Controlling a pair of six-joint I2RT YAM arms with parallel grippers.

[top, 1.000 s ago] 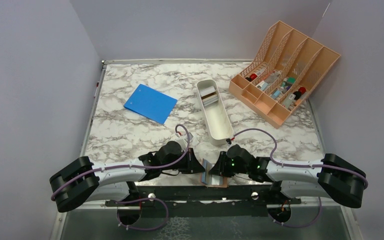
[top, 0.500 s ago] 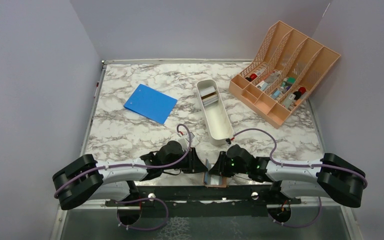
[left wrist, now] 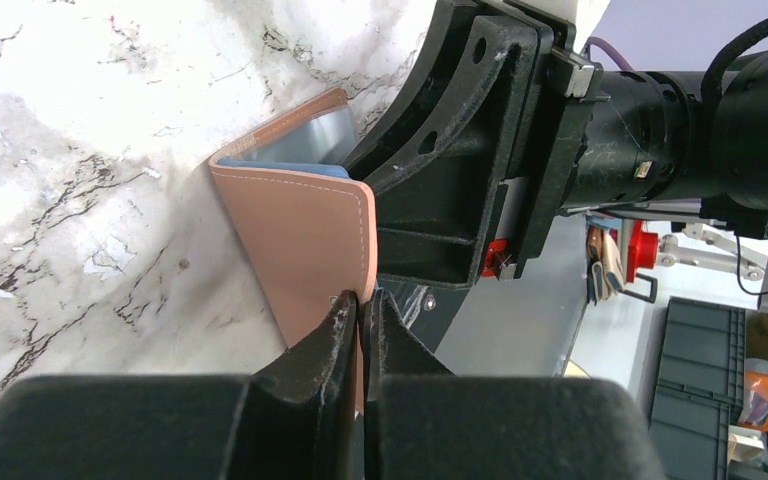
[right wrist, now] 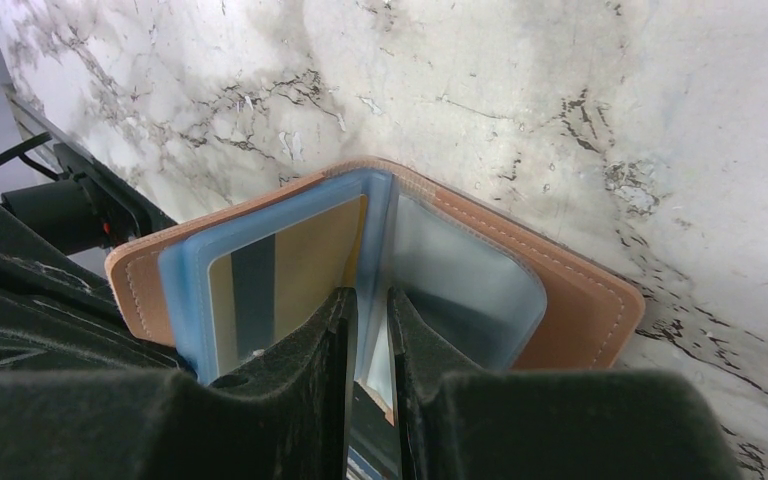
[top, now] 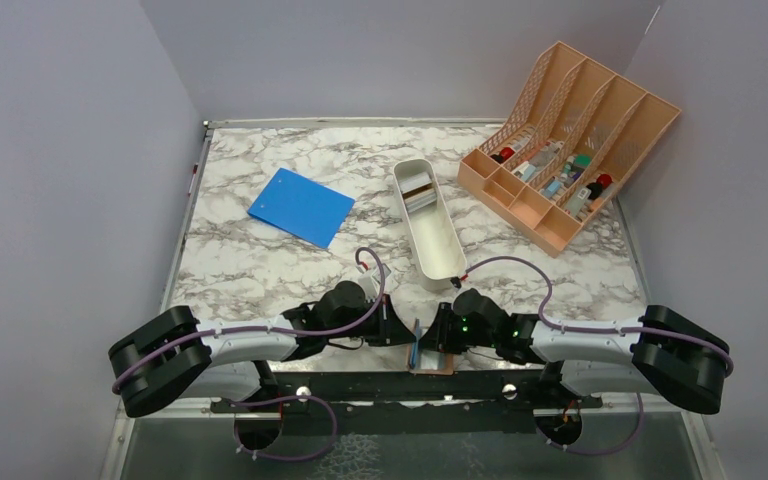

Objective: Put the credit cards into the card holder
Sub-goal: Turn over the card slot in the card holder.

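Note:
The brown card holder (top: 430, 357) stands open at the table's near edge, between both grippers. My left gripper (top: 407, 335) is shut on the edge of its brown cover flap (left wrist: 305, 230). My right gripper (right wrist: 370, 305) is part open around a pale blue inner sleeve (right wrist: 460, 280) of the card holder. A gold credit card with a dark stripe (right wrist: 305, 268) sits in a neighbouring sleeve. More credit cards (top: 420, 192), brownish and silver, stand in the far end of the white tray (top: 440, 250).
A blue notebook (top: 301, 206) lies at the mid left. The peach lattice organiser (top: 570, 145) with small items stands at the back right. The right arm's black wrist (left wrist: 520, 140) sits close behind the card holder. The table's front edge is right below both grippers.
My left gripper has shifted slightly right with the card holder's left flap, which now stands more upright. The right arm has stayed put.

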